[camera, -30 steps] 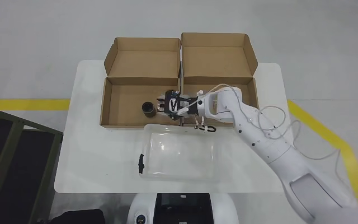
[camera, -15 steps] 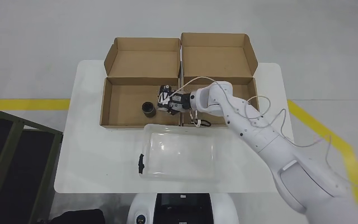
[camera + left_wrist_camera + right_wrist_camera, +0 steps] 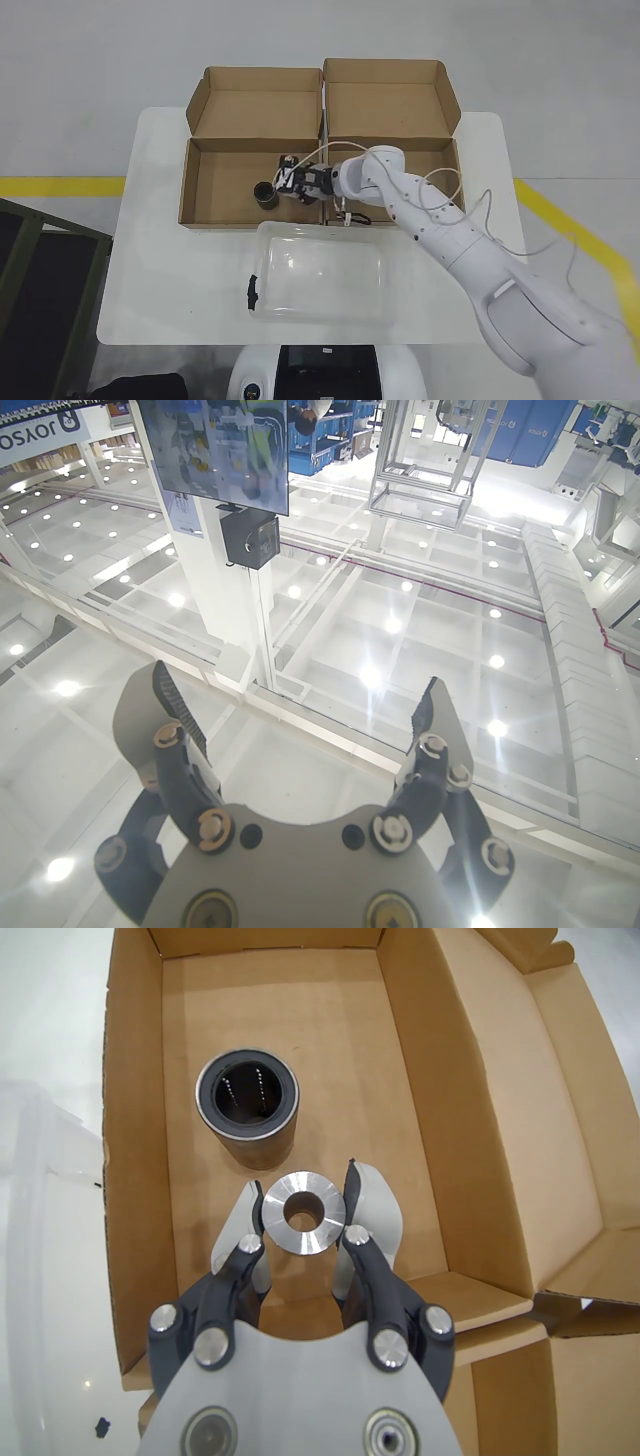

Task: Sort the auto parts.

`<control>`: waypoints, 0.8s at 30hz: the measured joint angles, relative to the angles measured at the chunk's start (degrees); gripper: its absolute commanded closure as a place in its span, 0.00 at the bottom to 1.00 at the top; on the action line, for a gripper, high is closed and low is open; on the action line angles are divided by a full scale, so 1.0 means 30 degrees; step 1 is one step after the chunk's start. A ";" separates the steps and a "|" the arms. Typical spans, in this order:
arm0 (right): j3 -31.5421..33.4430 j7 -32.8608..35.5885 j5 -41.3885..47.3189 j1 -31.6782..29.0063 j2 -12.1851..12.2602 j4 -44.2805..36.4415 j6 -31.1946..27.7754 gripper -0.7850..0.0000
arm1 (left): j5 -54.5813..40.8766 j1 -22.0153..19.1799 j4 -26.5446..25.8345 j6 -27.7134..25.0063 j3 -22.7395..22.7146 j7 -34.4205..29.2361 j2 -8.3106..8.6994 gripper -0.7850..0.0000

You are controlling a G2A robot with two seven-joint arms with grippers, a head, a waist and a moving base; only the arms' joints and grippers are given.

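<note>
White table [image 3: 180,290] on a grey floor [image 3: 100,60] crossed by a yellow line [image 3: 60,186]; a dark rack [image 3: 40,300] stands off the table's left edge. Two open cardboard boxes sit side by side along the far edge, lids folded back. A clear plastic bin [image 3: 320,280] lies at the near edge, just in front of the boxes.

The right gripper [image 3: 304,1180] is above the left box [image 3: 215,195], near its right end wall, with its fingers clamped on a metal ring [image 3: 303,1213]. A dark cylinder [image 3: 247,1113] stands upright on the box floor below and to one side of the ring, towards the box's middle. The right box [image 3: 445,165] is partly covered by the arm.

The left gripper [image 3: 296,672] points up at a ceiling of lit panels, fingers spread wide and holding nothing; a white column [image 3: 210,565] carries a screen [image 3: 215,445].
</note>
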 measured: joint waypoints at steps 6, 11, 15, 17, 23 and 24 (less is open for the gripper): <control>-0.0095 0.0187 -0.0188 0.0069 -0.0364 0.0510 0.0008 0.65 | 0.0000 0.0000 0.0000 0.0000 0.0000 0.0000 0.0000 0.00; -0.0002 0.0291 -0.0249 0.0195 -0.0606 0.0773 0.0105 0.57 | 0.0000 0.0000 0.0000 0.0000 0.0000 0.0000 0.0000 0.00; 0.0453 -0.0102 -0.0394 0.0241 -0.0500 0.0258 0.0004 0.52 | 0.0000 0.0000 0.0000 0.0000 0.0000 0.0000 0.0000 0.00; 0.0802 -0.0196 -0.0517 0.0146 -0.0311 -0.0378 -0.0298 0.51 | 0.0000 0.0000 0.0000 0.0000 0.0000 0.0000 0.0000 0.00; 0.2391 0.0158 -0.0904 -0.0876 0.0617 -0.3633 -0.0833 0.42 | 0.0000 0.0000 0.0000 0.0000 0.0000 0.0000 0.0000 0.00; 0.2702 0.0335 -0.0974 -0.1125 0.0794 -0.4274 -0.0896 0.40 | 0.0000 0.0000 0.0000 0.0000 0.0000 0.0000 0.0000 0.00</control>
